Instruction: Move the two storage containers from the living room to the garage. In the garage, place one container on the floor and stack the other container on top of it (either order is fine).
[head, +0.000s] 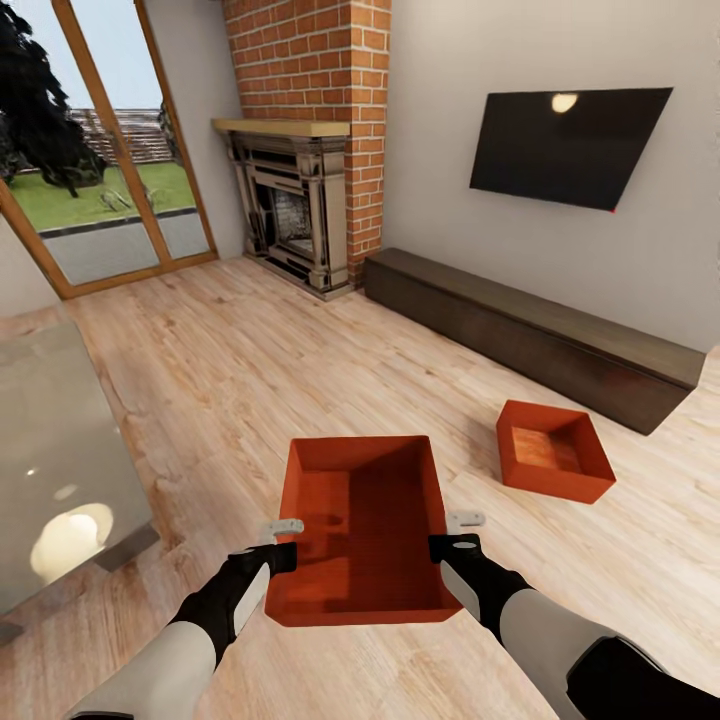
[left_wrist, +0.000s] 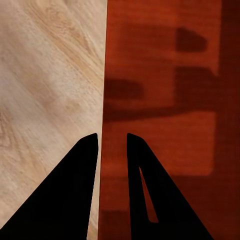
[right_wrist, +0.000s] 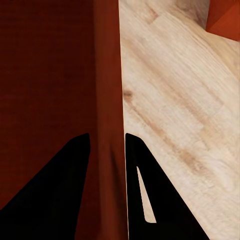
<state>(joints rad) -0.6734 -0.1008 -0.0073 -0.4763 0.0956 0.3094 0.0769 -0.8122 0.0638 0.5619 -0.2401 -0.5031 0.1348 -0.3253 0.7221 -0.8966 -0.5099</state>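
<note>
Both arms reach down to the nearer storage container (head: 365, 530), one pincer on each long side wall. The left pincer (left_wrist: 112, 142) straddles the left wall, one finger outside over the wood floor (head: 220, 370), one inside the box; the right pincer (right_wrist: 107, 142) does the same on the right wall. Each looks clenched on that thin wall, though the gap is narrow and I cannot swear the pads are pressing. The box seems to sit on or just above the floor; I cannot tell which.

The risk I see is the grip itself: thin plain walls pinched only at the rim could slip or flex if one arm rises faster than the other, and the box would tilt and drop.

The second storage container (head: 553, 450) lies well off to the right of the right pincer, near the long low cabinet (head: 530, 335). A glass desk (head: 60, 450) stands close beyond the left pincer, so turning that way is tight; ahead the floor is open to the fireplace (head: 290, 210).
</note>
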